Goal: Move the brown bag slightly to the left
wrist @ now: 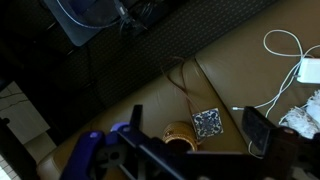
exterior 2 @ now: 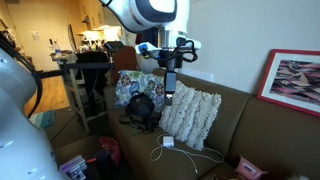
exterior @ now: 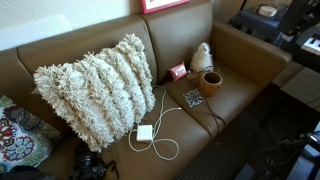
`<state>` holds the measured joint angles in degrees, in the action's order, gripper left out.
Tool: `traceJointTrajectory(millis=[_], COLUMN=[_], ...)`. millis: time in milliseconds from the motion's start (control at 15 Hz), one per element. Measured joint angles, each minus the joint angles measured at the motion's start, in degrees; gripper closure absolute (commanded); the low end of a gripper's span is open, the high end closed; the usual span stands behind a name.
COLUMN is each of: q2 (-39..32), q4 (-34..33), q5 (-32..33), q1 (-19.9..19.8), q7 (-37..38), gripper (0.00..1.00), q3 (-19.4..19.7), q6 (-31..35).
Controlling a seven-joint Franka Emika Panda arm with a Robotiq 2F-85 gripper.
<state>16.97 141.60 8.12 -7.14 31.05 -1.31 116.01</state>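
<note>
The brown bag is a small orange-brown cup with a dark round mouth. It stands upright on the brown couch seat, just beside a flat dark patterned square. In the wrist view the bag lies below, between my fingers, with the square touching its side. My gripper is open and empty, well above the seat. In an exterior view the gripper hangs in the air over the couch, pointing down.
A big shaggy cream pillow leans on the couch back. A cream plush lump and a small pink box sit behind the bag. A white charger with its cable lies on the seat. A patterned cushion is at the far end.
</note>
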Motion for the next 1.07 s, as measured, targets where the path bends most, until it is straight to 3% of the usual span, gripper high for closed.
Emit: traceJointTrajectory(millis=[667, 867, 1067], q2=[-12.4, -11.1, -6.1], q4=[-16.3, -16.6, -12.5], q5=[-0.1, -1.7, -2.3], q1=[2.6, 3.1, 3.4], q7=[2.8, 1.3, 0.2], gripper=[0.00, 0.00, 0.00], q3=[-0.8, -0.6, -0.5], q6=[-0.2, 0.1, 1.9])
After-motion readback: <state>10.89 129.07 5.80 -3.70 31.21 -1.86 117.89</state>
